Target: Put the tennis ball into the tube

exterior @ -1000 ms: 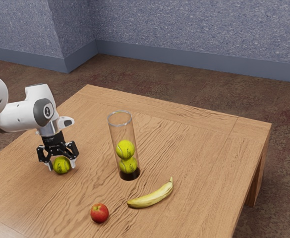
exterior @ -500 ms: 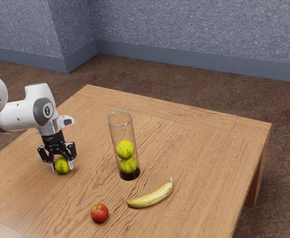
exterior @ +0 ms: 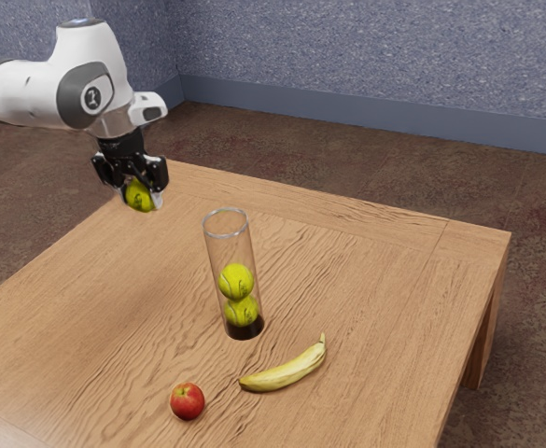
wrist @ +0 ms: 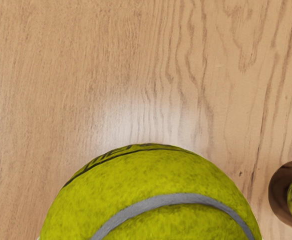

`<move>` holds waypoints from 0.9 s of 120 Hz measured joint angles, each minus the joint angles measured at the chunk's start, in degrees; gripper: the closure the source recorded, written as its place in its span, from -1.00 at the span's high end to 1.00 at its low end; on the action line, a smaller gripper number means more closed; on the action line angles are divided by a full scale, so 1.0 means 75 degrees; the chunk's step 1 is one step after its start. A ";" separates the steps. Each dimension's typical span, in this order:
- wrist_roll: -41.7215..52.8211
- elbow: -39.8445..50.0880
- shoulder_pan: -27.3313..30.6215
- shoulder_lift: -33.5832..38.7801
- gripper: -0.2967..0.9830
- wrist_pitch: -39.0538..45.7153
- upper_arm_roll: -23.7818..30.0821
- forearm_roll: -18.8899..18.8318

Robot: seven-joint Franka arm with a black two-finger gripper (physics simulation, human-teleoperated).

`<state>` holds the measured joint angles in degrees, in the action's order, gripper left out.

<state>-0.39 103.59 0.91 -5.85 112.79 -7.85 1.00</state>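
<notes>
A: Claw state?

B: Claw [exterior: 141,199] is gripping the tennis ball [exterior: 140,193]. One finger each side, both touching it. They stand about a ball's width apart, so partly open.

A: Ball position?

B: Between the claw's fingertips, up off the table [exterior: 375,280], outside the tube [exterior: 227,245]. Wrist view agrees: ball large, right under the hand, grey seam across it, wood grain beyond.

A: Where's the tube relative to the claw?

B: Off to its side, toward the exterior view's right. Near, not touching. Clear wall, dark base [exterior: 245,329], standing upright on the table. Wrist view also catches part of it beside the held ball.

A: Anything in it?

B: Two balls, stacked. Upper ball [exterior: 236,281] rests on lower ball [exterior: 242,311]. Both sit lower than the claw.

A: Other items?

B: Banana [exterior: 287,370] lies on the table, farther from the claw than the tube is. Red apple [exterior: 188,401] is also on the table, well apart from the claw. Both are below claw height.
</notes>
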 joint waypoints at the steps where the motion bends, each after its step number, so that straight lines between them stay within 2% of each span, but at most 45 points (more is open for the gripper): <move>1: -0.0023 -0.0071 -0.0016 0.0000 0.07 -0.0053 0.0023 -0.0034; 19: -0.0446 -0.0901 -0.0190 0.0002 0.08 -0.0913 0.0381 -0.0375; 44: -0.1113 -0.1367 -0.0524 -0.0070 0.08 -0.1666 0.0880 -0.0469; 108: -0.2596 -0.1897 -0.0861 -0.0782 0.09 -0.1947 0.1322 -0.0373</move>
<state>-19.86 89.36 -5.55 -11.71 98.19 2.06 -1.80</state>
